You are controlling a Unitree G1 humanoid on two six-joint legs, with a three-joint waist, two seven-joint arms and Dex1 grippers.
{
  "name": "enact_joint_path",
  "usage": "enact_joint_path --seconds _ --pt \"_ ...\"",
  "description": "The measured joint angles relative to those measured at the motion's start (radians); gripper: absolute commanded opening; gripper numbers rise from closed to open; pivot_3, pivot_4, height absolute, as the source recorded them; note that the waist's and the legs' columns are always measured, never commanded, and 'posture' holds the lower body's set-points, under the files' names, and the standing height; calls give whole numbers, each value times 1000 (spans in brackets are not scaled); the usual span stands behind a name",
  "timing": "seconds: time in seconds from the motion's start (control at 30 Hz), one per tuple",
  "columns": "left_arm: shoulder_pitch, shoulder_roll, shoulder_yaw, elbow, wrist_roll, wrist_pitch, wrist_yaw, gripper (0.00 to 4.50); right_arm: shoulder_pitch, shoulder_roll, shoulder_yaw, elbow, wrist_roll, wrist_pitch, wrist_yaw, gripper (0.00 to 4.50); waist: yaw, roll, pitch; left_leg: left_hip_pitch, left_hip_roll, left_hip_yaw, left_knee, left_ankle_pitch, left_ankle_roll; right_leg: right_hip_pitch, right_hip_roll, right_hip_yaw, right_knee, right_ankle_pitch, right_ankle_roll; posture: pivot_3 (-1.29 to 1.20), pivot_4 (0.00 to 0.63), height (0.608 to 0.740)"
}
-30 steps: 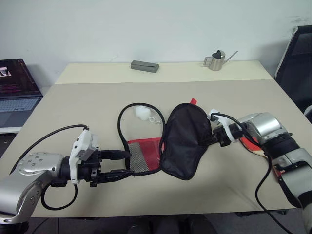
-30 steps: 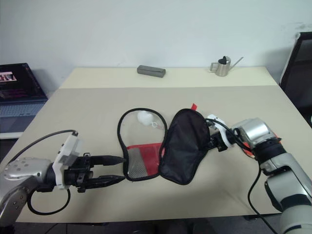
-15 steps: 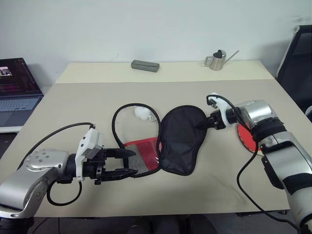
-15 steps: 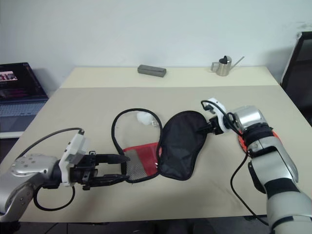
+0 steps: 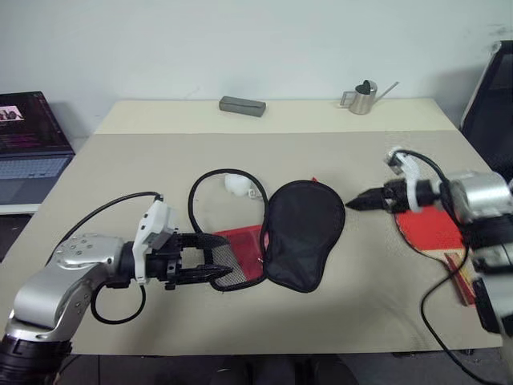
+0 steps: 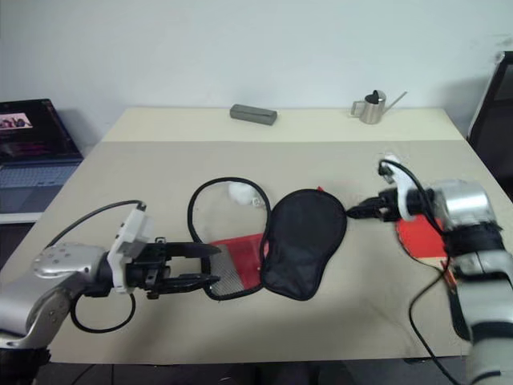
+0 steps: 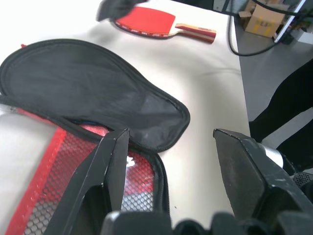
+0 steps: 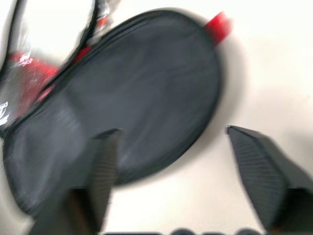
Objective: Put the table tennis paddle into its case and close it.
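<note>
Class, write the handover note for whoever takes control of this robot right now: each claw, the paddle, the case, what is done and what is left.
Left claw: open, fingers either side of the red mesh end of the case, not clamped.
Right claw: open, empty, just off the case's black flap, above the table.
Table tennis paddle: flat on the table under the right arm, outside the case.
Case: unzipped and spread open mid-table, a small white ball behind its clear panel.
Done: case opened.
Left: pick up the paddle, slide it in, fold the flap over, zip shut.
</note>
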State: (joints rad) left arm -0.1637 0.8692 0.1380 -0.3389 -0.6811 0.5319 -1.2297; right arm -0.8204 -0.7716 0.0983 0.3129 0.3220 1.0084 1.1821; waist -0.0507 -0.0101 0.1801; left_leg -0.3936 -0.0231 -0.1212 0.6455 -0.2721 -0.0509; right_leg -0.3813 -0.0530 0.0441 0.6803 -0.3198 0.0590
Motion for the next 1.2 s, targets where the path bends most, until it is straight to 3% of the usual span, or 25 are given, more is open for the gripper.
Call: enact_joint_path --seconds 0.1,0.2,0.4,0.5,0.97,1.2 --pt "-24 -11 -12 9 1 -6 1 2991 152 -13 -81 -256 74 97 -52 4467 -4 0 0 0 0 0 0 0 0 0 0 0 0 0 0 0 150 740" --pt "-35 -20 -22 28 6 -12 0 2991 264 57 -146 -412 109 138 -169 4467 -7 0 0 0 0 1 0 0 0 0 1 1 1 0 0 0 150 740" --pt "-50 -27 -39 55 22 -20 -5 2991 346 250 -220 -527 130 225 -423 4467 -2 0 0 1 0 -1 1 0 0 1 1 0 2 0 0 0 150 740" --pt "-58 -31 -46 64 25 -21 -6 2991 368 273 -221 -536 133 253 -488 4467 -2 0 0 0 -1 -1 1 0 0 1 0 0 1 0 0 0 150 740" --pt "-50 -31 -45 69 25 -23 -5 2991 384 258 -257 -615 328 440 -506 4467 -4 0 0 1 0 -1 1 0 0 1 1 0 1 0 0 0 150 740" --pt "-43 -31 -45 69 25 -23 -2 2991 420 278 -206 -616 336 413 -542 4467 -4 0 0 1 0 0 1 0 0 1 1 0 1 0 0 0 150 740"
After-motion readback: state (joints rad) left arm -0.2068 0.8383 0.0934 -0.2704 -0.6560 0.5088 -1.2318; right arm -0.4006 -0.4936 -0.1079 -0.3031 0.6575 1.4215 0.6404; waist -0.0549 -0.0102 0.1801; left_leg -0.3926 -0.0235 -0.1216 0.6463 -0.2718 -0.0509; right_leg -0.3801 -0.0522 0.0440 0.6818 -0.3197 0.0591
